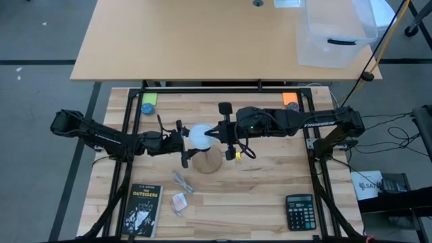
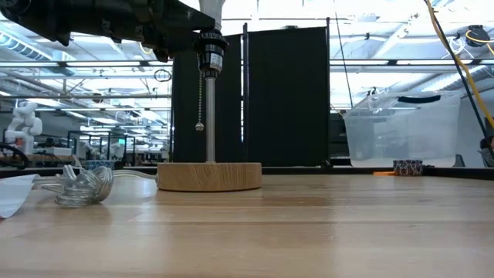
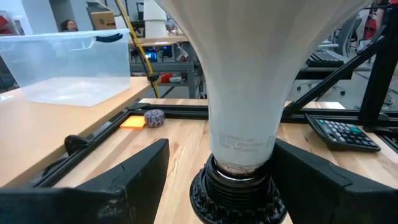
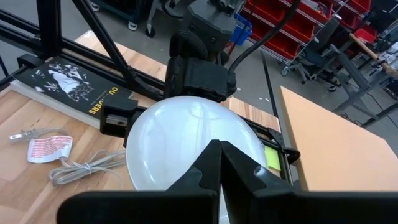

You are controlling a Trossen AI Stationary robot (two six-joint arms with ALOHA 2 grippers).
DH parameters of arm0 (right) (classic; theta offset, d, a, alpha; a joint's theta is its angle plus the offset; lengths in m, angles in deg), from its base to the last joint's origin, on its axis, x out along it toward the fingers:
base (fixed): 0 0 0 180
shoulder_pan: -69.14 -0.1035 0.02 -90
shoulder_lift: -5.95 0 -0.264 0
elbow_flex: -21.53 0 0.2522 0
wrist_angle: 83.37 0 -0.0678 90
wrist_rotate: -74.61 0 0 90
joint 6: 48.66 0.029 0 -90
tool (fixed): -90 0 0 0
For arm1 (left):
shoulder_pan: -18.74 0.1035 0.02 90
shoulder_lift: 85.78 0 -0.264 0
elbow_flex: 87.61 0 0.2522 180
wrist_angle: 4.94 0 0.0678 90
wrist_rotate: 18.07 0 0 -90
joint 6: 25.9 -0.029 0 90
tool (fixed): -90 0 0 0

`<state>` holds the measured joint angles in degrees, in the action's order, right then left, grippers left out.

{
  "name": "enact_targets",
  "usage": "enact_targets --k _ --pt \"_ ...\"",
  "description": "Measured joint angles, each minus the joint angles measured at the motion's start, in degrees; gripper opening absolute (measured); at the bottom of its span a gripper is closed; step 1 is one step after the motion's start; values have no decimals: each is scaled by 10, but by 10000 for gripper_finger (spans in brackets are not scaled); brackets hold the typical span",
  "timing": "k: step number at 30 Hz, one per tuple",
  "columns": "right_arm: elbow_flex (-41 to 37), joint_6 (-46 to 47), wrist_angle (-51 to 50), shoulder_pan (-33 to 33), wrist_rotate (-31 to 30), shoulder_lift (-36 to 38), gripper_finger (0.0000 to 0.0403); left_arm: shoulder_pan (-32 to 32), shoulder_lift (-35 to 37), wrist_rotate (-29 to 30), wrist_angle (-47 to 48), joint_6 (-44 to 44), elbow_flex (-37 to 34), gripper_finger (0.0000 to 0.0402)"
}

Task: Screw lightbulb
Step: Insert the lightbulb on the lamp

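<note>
A round, frosted white lightbulb (image 1: 200,136) stands upright in the black threaded socket (image 3: 239,193) of a lamp with a tan wooden base (image 2: 209,175), near the middle of the pale wooden tabletop (image 1: 270,196). Its long axis runs straight up from the socket, its pale neck seated in the collar. The left pincer (image 1: 181,137) reaches in level from the bulb's left, its dark fingers (image 3: 134,177) spread wide on either side of the neck, apart from it. The right pincer (image 1: 217,133), pressed together and pinching nothing, points at the globe from the opposite side. The left arm looks better placed to close and turn the bulb.
</note>
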<state>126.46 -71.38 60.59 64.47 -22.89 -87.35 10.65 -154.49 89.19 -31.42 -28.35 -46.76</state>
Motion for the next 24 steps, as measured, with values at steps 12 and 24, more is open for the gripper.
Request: enact_targets --k 12,24 --pt "0 0 0 0 -3 0 0 -54 70 50 22 -13 0 275" --pt "0 6 1 0 -17 0 0 -83 -14 190 -64 -1 2 275"
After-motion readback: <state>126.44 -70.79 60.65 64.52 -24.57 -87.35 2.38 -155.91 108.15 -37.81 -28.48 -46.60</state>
